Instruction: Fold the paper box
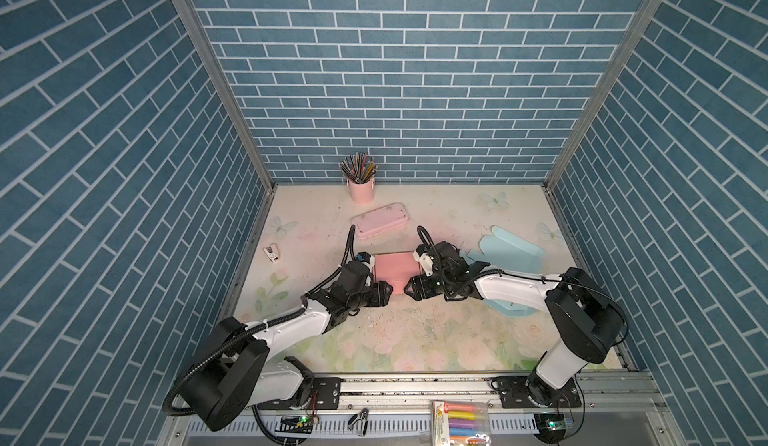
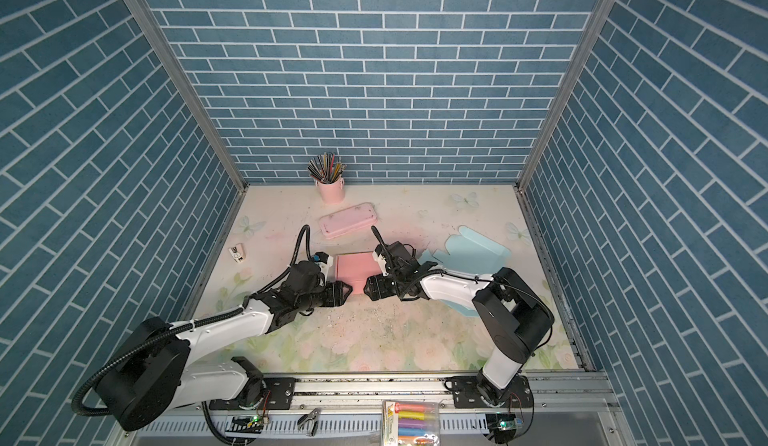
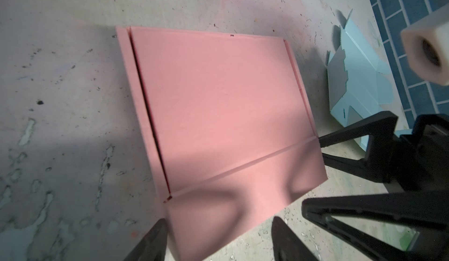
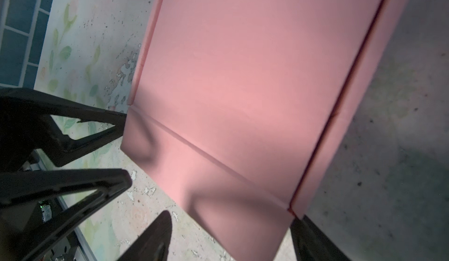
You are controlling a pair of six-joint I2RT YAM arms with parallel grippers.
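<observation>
Pink paper box (image 1: pixel 392 268): flat on the table (image 1: pixel 415 340), centre of frame in both top views. Its front flap (image 1: pixel 399 286) points toward the lower edge and is not yet turned up. Left gripper (image 1: pixel 390 292) and right gripper (image 1: pixel 410 289) flank that flap, jaws spread, holding nothing. Likely poised to raise it together. Blue box blank (image 1: pixel 513 253) lies spare at right.

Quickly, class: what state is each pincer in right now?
Left pincer: open, straddling the pink paper box flap, gripping nothing.
Right pincer: open, likewise gripping nothing.

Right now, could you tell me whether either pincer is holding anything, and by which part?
Nothing is gripped: left pincer and right pincer stand open beside the near flap of the pink box.
</observation>
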